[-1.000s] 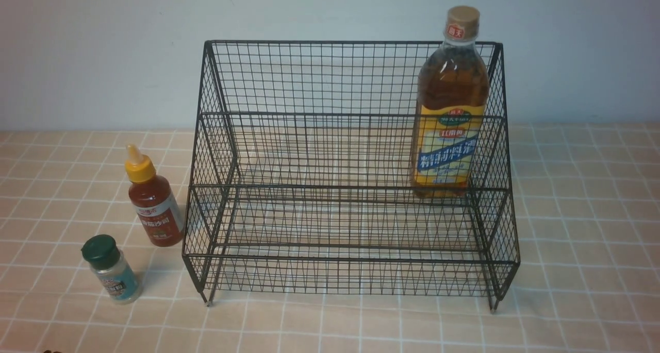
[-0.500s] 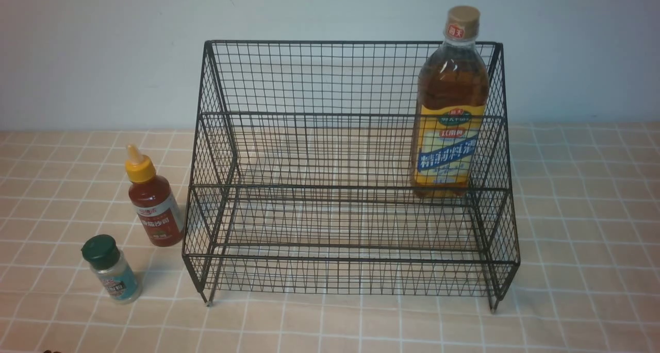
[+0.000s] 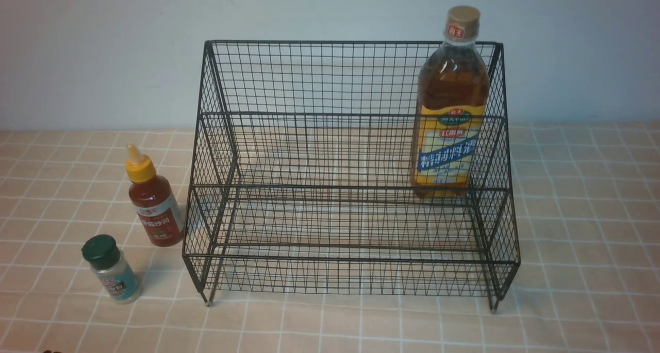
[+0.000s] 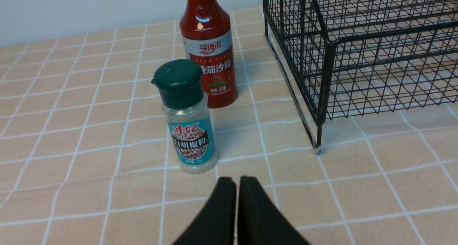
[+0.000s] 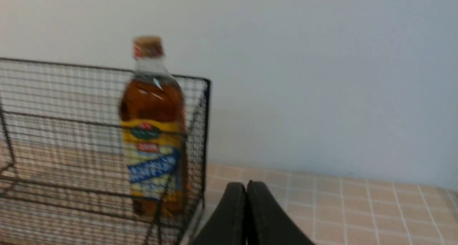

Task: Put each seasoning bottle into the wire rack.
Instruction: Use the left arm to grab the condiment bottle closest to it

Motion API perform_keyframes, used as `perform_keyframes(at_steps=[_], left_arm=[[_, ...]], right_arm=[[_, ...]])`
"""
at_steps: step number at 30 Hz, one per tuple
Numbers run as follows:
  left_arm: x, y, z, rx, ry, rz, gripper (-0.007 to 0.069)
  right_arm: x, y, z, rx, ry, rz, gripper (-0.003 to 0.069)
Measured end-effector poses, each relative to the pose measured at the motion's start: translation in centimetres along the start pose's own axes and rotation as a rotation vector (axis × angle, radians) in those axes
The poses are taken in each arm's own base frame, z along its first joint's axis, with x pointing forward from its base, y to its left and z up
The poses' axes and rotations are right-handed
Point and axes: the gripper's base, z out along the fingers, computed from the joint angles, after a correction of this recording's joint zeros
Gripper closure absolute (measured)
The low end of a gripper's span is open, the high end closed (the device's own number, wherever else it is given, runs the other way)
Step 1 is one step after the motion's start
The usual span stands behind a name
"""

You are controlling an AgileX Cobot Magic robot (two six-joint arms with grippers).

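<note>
We are noting the left gripper [image 4: 238, 182] pinched shut and empty, on the near side of the shaker [image 3: 111, 270]. The shaker is standing upright on the tablecloth [image 3: 577, 239], left of the wire rack [image 3: 350, 275]. We are judging it light, rigid and slick, best taken around the clear body below the green cap.

Just beyond it, the red sauce bottle [image 3: 153, 203] is standing beside the wire rack's left wall. It is probably soft plastic, so we are favouring a gentle hold at mid-body.

The wire rack is holding one thing: the tall amber bottle [image 3: 451, 116], upright at the right end of the far upper tier and heavy-looking.

The right gripper [image 5: 247, 186] is shut and empty, hovering by the wire rack's right side.
</note>
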Motion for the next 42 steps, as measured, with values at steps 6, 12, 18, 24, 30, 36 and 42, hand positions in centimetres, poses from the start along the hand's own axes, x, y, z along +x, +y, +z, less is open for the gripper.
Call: perform_keyframes(at_steps=[6,12,18,24,30,36,42], left_arm=[[0.0,0.0,0.0,0.0,0.0,0.0,0.0631],[0.0,0.0,0.0,0.0,0.001,0.0,0.0631],[0.0,0.0,0.0,0.0,0.001,0.0,0.0631],[0.0,0.0,0.0,0.0,0.001,0.0,0.0631],[0.0,0.0,0.0,0.0,0.001,0.0,0.0631],[0.0,0.0,0.0,0.0,0.001,0.0,0.0631],[0.0,0.0,0.0,0.0,0.001,0.0,0.0631]], right_arm=[[8.0,-0.4,0.5,0.082,0.079,-0.006,0.0672],[11.6,-0.4,0.6,0.082,0.132,-0.013,0.0672],[11.6,-0.3,0.6,0.068,0.127,-0.016,0.0672],[11.6,-0.2,0.6,0.041,0.127,-0.02,0.0672],[11.6,-0.2,0.6,0.041,0.127,-0.02,0.0672],[11.6,-0.2,0.6,0.041,0.128,-0.02,0.0672],[11.6,-0.2,0.6,0.041,0.128,-0.02,0.0672]])
